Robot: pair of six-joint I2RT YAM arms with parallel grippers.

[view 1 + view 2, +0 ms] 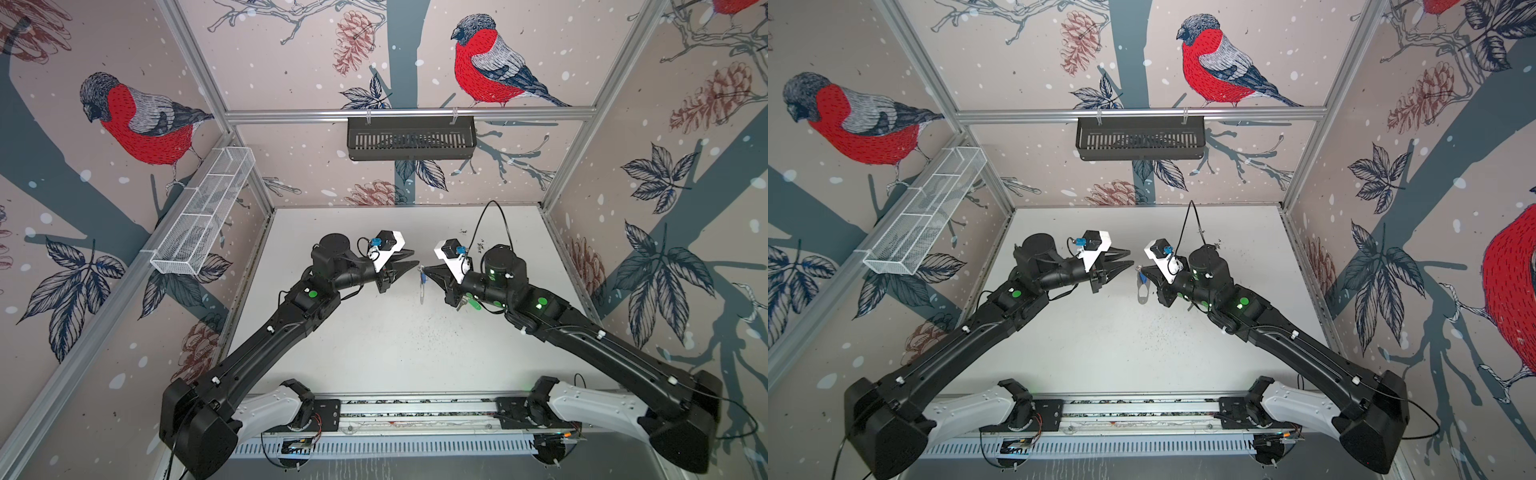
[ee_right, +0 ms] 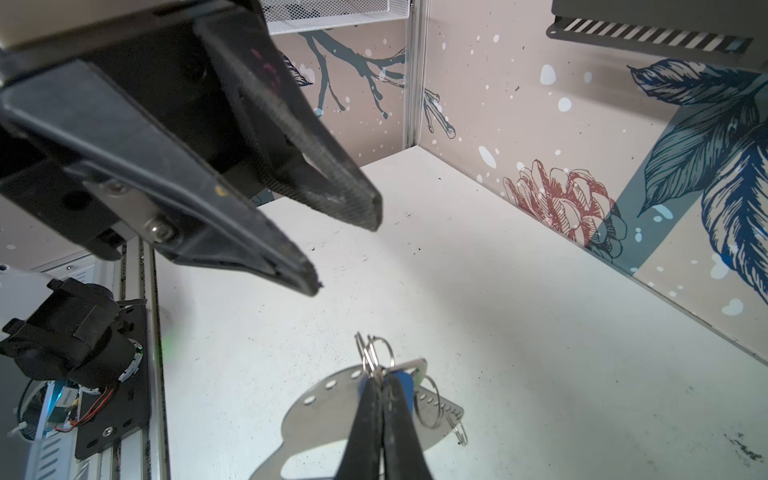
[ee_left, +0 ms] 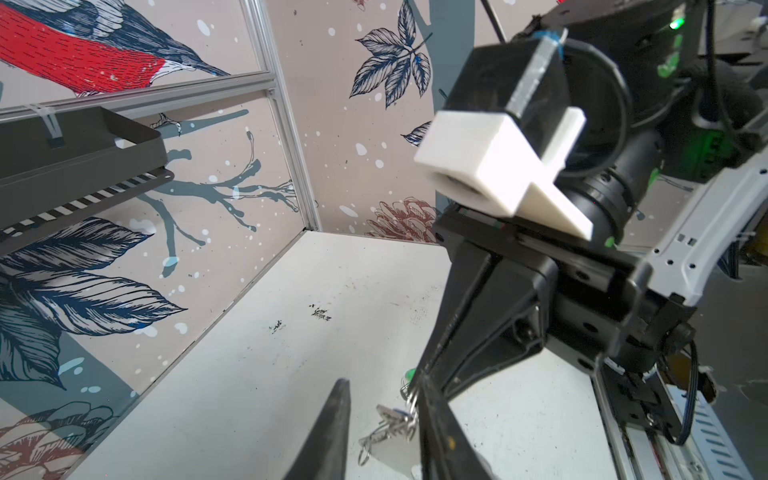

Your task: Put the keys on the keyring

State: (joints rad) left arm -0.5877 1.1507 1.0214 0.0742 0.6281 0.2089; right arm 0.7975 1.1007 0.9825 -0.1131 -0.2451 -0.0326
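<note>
right gripper point(image 2: 378, 384) is pinched shut on the keyring's point(image 2: 328, 399) holed edge, blue key point(image 2: 404, 384) at its tips. left gripper point(image 2: 343, 251) stands parted and empty just beside. green key point(image 1: 474, 306) lies below the right wrist, apparently unthreaded. the pinch is thin, so a nudge from the left fingers could twist or drop the keyring.

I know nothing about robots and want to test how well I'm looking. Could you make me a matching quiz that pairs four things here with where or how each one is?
Things:
1. left end effector
2. right end effector
3. black slotted basket
4. white wire basket

Place or state:
A. hangs at the back, in the middle
B. shut on the keyring, holding it above the table
C. mounted high on the left side
D. jaws apart, holding nothing

Pairs: 1-D, 2-B, 3-A, 4-C
</note>
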